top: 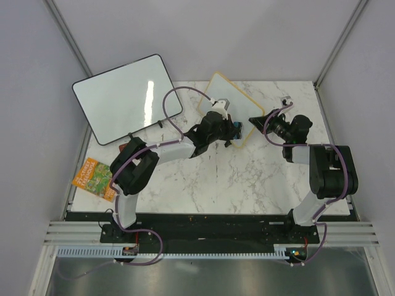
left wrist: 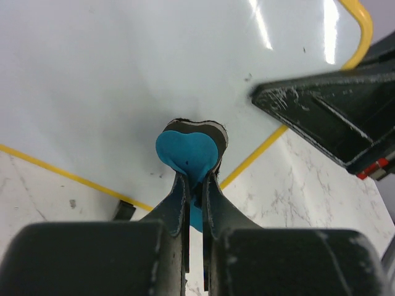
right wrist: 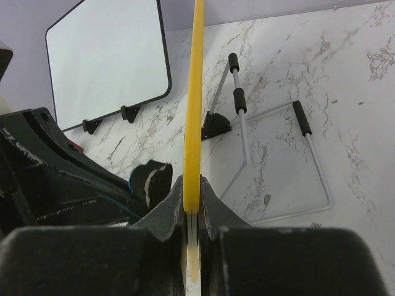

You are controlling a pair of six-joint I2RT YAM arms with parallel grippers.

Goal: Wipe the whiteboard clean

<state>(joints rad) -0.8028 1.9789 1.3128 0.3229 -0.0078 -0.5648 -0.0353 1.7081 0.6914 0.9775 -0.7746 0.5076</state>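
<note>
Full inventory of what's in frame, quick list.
whiteboard: 1, yellow frame, white face, back centre of table
eraser: 1, blue, against the whiteboard
larger whiteboard: 1, black frame, back left
wire stand: 1, silver with black grips, on the table near the right gripper
booklet: 1, orange and green, left table edge
table: 1, white marble
left gripper: shut on eraser
right gripper: shut on whiteboard frame

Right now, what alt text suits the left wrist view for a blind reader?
The left gripper, jaws shut, holds a blue eraser against the yellow-framed whiteboard, which shows no writing. At right, the right gripper clamps the board's edge; marble table below.
</note>
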